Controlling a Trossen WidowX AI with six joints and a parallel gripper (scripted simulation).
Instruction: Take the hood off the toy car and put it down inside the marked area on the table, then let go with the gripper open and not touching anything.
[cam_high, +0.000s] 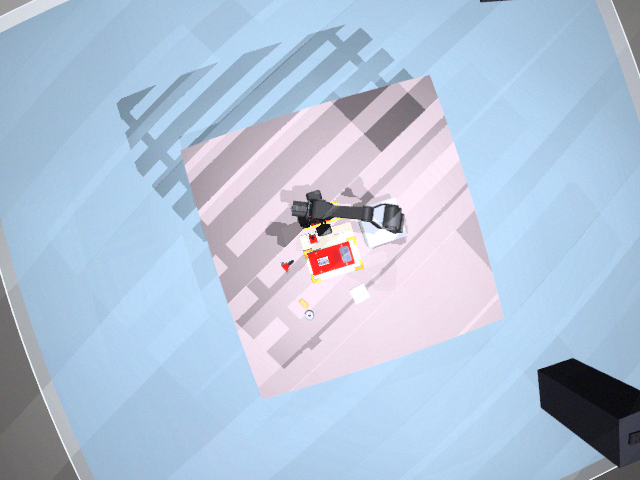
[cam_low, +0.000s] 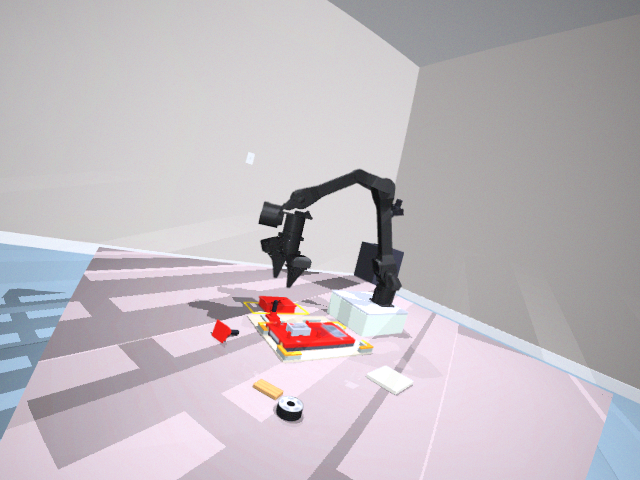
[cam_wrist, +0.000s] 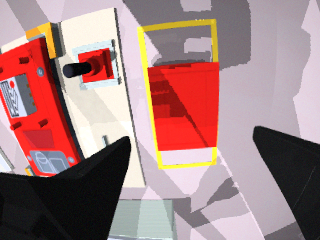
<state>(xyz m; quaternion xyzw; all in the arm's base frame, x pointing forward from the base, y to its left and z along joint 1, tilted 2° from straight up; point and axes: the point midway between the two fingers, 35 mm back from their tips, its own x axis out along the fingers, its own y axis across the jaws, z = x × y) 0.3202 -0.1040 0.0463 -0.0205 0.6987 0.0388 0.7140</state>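
Note:
The red hood (cam_low: 276, 304) (cam_wrist: 185, 107) lies on the table within the yellow outline (cam_wrist: 144, 50); in the wrist view it covers part of the outline's right long side. The toy car's red body (cam_high: 333, 261) (cam_low: 315, 338) (cam_wrist: 47, 117) sits beside it on a cream board, held between orange corner pieces. My gripper (cam_low: 282, 281) (cam_wrist: 192, 137) is open and empty, above the hood and apart from it, with its fingers wide to either side in the wrist view. In the top view the arm hides most of the hood and outline.
A red part with a black peg (cam_wrist: 95, 67) stands on the cream board near the hood. Another red part (cam_high: 286, 266) (cam_low: 221, 331) lies beside the board. An orange block (cam_low: 267, 388), a wheel (cam_low: 289, 408) and a white tile (cam_low: 389, 379) lie farther off.

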